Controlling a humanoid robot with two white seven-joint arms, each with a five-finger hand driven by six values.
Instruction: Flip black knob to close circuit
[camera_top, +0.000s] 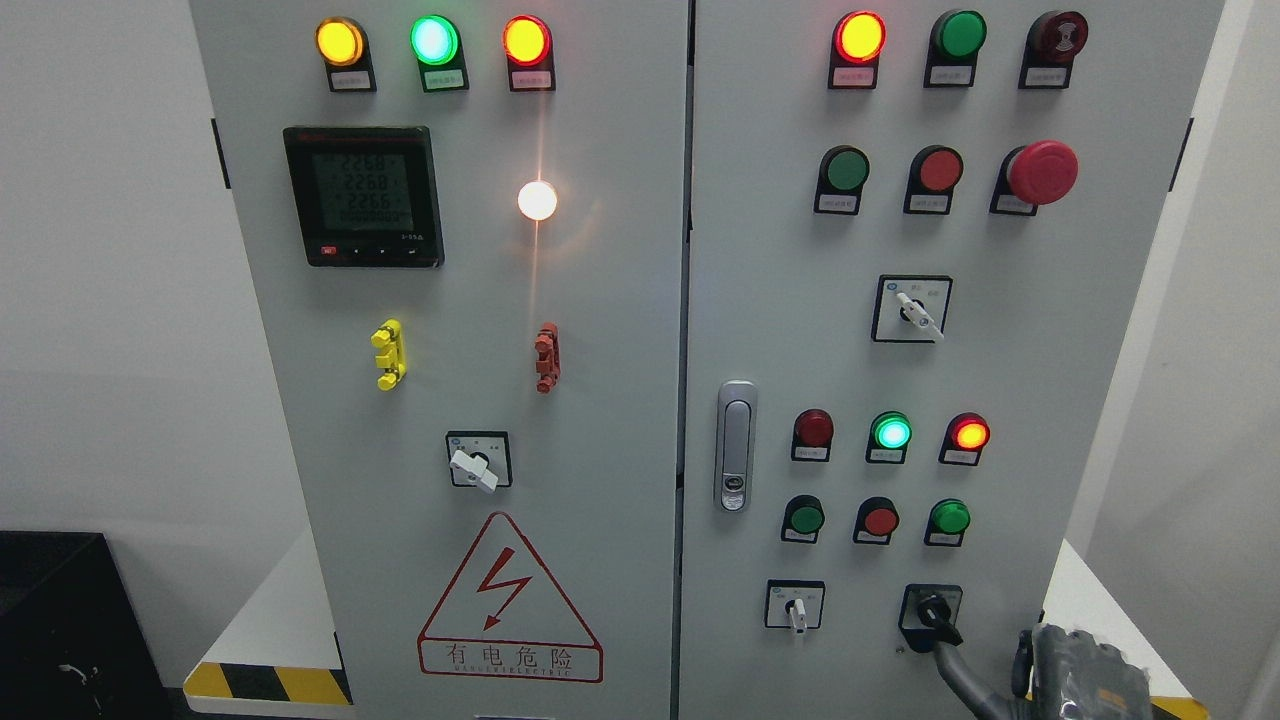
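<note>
The black knob (932, 608) sits in a square black plate at the lower right of the cabinet's right door, its handle pointing down and to the right. My right hand (1075, 672) comes in at the bottom right corner. A slim grey part of it curves up and left until its tip meets the lower end of the knob's handle. Most of the hand is cut off by the picture's edge. The left arm does not show.
White selector switches (797, 610) (915, 312) (476, 468), push buttons and lit lamps cover both doors. A red mushroom stop button (1040, 172) sticks out at the upper right. A door latch (736, 445) sits mid-panel. Black box (60, 620) stands at lower left.
</note>
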